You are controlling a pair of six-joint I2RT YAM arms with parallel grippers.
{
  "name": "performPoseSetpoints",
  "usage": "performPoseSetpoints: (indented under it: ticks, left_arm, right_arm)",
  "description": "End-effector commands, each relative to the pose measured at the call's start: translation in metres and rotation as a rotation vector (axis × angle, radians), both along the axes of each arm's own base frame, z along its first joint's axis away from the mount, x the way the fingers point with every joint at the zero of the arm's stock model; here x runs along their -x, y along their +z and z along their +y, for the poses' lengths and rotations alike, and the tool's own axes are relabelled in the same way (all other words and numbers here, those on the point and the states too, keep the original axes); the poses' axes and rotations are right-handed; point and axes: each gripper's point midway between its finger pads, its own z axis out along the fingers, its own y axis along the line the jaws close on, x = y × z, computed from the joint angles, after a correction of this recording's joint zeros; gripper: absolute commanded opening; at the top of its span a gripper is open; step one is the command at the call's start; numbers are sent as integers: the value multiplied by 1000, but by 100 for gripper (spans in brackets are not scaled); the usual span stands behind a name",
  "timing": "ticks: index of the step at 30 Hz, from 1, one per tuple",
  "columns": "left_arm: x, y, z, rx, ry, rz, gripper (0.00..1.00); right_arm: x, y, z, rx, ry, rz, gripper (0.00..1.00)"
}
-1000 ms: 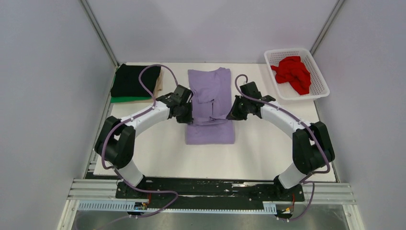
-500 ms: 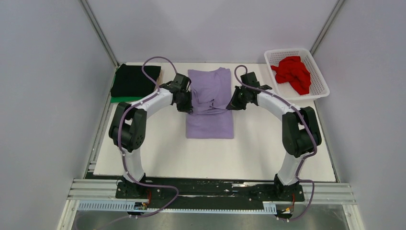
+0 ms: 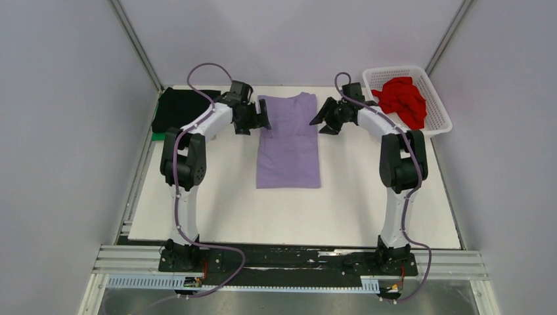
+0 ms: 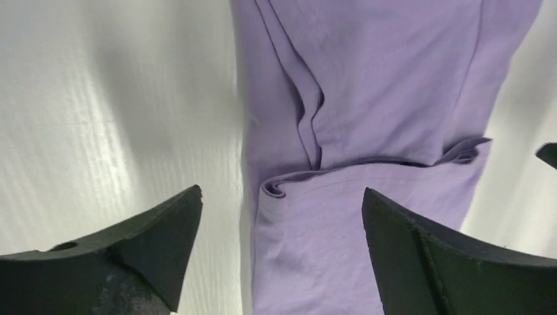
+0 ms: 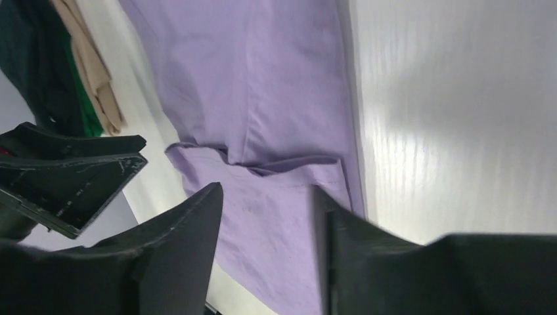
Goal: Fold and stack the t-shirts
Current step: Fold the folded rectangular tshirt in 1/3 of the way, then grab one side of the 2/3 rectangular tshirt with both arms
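Top external view: both grippers have moved from the middle of the lavender shirt up toward its far end and let go. Your left gripper stands wide apart at the shirt's left edge. Your right gripper is parted at the right edge, and neither holds cloth. I judge this fold laid, with another needed before stacking on the black shirt. The lavender shirt lies mid-table as a narrow strip, its long axis running from the bases toward the back wall. I cannot tell which end is the collar.
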Motion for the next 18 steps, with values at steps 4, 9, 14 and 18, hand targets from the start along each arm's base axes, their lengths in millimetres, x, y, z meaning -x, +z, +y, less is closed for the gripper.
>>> performPoseSetpoints:
  ticks: [4,9,14,18]
  left_arm:
    - [-15,68,14,47,21,-131,100]
    - [35,69,23,64,9,-110,100]
    - [112,48,25,91,-11,-45,100]
    - [163,31,22,98,-35,9,100]
  right_arm:
    - [-6,58,-10,-57,22,-147,73]
    - [57,33,-22,-8,43,-115,100]
    - [126,9,-17,47,100,-83,100]
    - [167,-8,-9,57,133,-32,100]
